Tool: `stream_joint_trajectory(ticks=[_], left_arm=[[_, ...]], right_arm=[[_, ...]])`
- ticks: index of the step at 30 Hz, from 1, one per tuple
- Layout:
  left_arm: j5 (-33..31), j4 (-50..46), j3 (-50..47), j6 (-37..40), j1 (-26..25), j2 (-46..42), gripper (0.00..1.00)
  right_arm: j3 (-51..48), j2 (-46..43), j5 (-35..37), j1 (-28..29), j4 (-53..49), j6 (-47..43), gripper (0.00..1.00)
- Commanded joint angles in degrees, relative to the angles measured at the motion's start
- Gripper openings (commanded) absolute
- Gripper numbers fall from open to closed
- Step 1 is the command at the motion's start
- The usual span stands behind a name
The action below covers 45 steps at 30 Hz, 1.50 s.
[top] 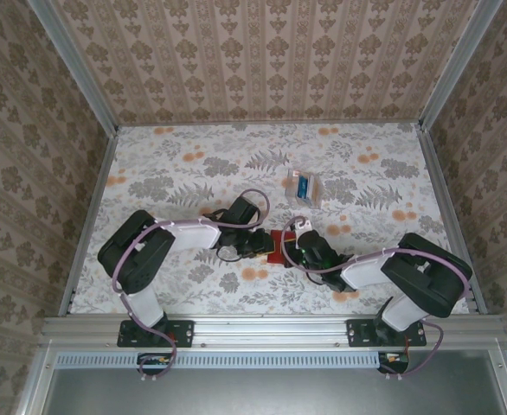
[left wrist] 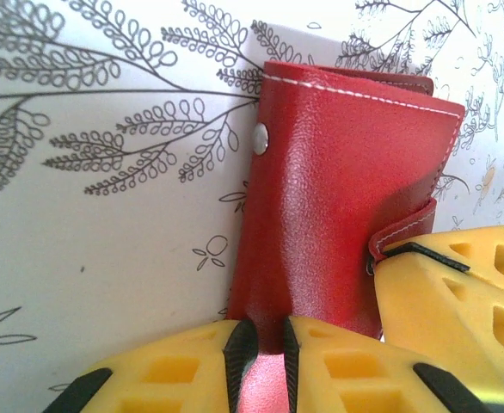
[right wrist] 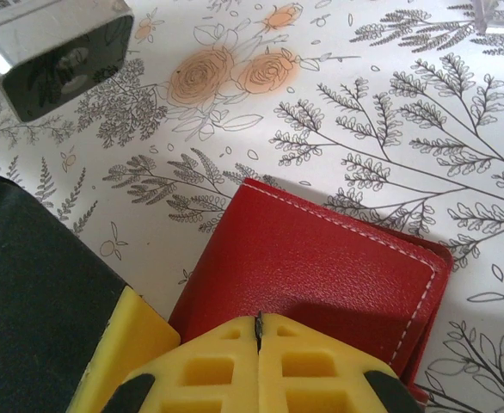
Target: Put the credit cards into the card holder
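Note:
The card holder (top: pixel 279 245) is a red folding wallet lying folded shut on the flowered table between both grippers. My left gripper (left wrist: pixel 269 344) is part open at the near edge of the card holder (left wrist: pixel 338 189), with red leather between its pads. My right gripper (right wrist: pixel 258 323) is shut, and its tips pinch the card holder's (right wrist: pixel 321 258) edge. In the left wrist view the right gripper's fingers (left wrist: pixel 458 301) sit right under the wallet's closure strap (left wrist: pixel 402 234). The blue credit cards (top: pixel 303 185) lie in a small clear box farther back.
The clear plastic box (top: pixel 304 187) stands on the table behind the wallet, and its corner (right wrist: pixel 501 13) shows at the top right of the right wrist view. Metal rails and patterned walls border the table (top: pixel 193 173) on three sides.

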Motion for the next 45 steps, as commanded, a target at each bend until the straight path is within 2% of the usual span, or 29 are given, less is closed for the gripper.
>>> stream_joint_trajectory(ticks=[1,8,13,16,21,25,29,32,37,39,45], left_arm=[[-4.16,-4.4,-0.77,-1.45,0.0,4.39,0.24],[-4.29,-3.74,-1.47,-1.77,0.3,4.76,0.24],[-3.89,-3.38,-2.38,-1.32,1.23,3.84,0.24],[-3.46,-2.49,-3.47,-1.14,2.24,2.61,0.24],[-3.81,-3.16,-4.32,-0.01,3.95,0.21,0.24],[-3.37,-3.24,-4.94,0.48,5.07,-1.4,0.24],[-2.78,-3.85,-5.49,1.41,6.4,-3.96,0.24],[-2.4,-5.28,-5.47,2.91,7.62,-6.53,0.24],[-2.01,-8.08,-6.37,5.11,10.97,-12.24,0.24],[-1.56,-9.28,-7.16,5.78,13.22,-15.02,0.24],[-1.59,-12.16,-9.57,7.61,18.4,-21.88,0.25]], right_arm=[[-5.72,5.79,-1.59,2.12,-11.55,-0.99,0.0],[-8.44,12.33,-0.07,4.4,-2.88,0.44,0.0],[-9.25,18.07,2.44,8.28,1.7,3.46,0.0],[-11.29,19.95,6.32,12.05,7.4,5.17,0.0],[-9.79,22.25,5.69,12.52,6.68,5.37,0.0],[-7.42,18.53,1.73,11.47,-0.4,7.42,0.0],[-2.59,7.9,-2.48,10.24,-16.56,7.35,0.0],[0.83,2.08,-6.22,7.13,-26.15,5.73,0.0],[5.51,-0.96,-8.55,2.89,-37.62,1.37,0.01],[7.31,-0.84,-10.68,2.1,-39.76,-0.38,0.1],[14.15,-1.51,-15.02,1.19,-45.34,-1.72,0.19]])
